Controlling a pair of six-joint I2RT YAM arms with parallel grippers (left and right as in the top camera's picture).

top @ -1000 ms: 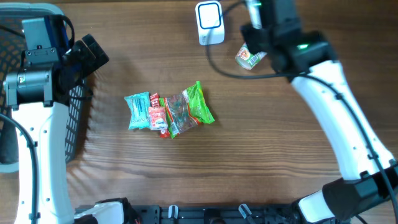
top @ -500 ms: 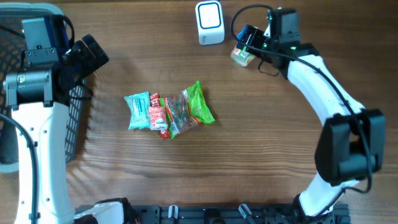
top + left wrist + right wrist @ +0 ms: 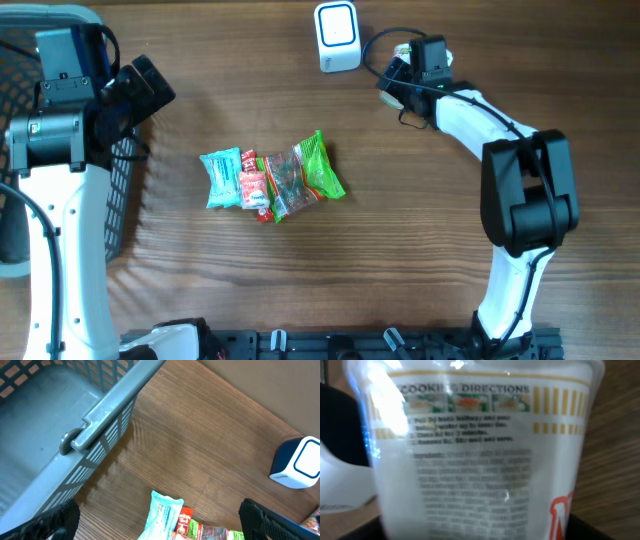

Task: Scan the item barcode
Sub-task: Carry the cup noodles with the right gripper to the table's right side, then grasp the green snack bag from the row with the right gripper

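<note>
Starting with the wooden counter (image 3: 420, 250): its surface is matt and level, with ample working room around the scanner (image 3: 337, 37). The grey basket (image 3: 107, 410) stands well to the left of the scanner, with the left hand (image 3: 159, 515) at its rim, fingers spread and holding nothing. The right hand (image 3: 397, 85) is just right of the scanner and pinches the noodle cup (image 3: 480, 470), whose printed directions panel faces the wrist camera; no barcode is visible there. Judge the cup light, thin-walled and slick under its glossy wrap: grip the sidewall mid-height, gently, to avoid crushing. Snack packets (image 3: 272, 180) lie bunched together, in front of the scanner.
</note>
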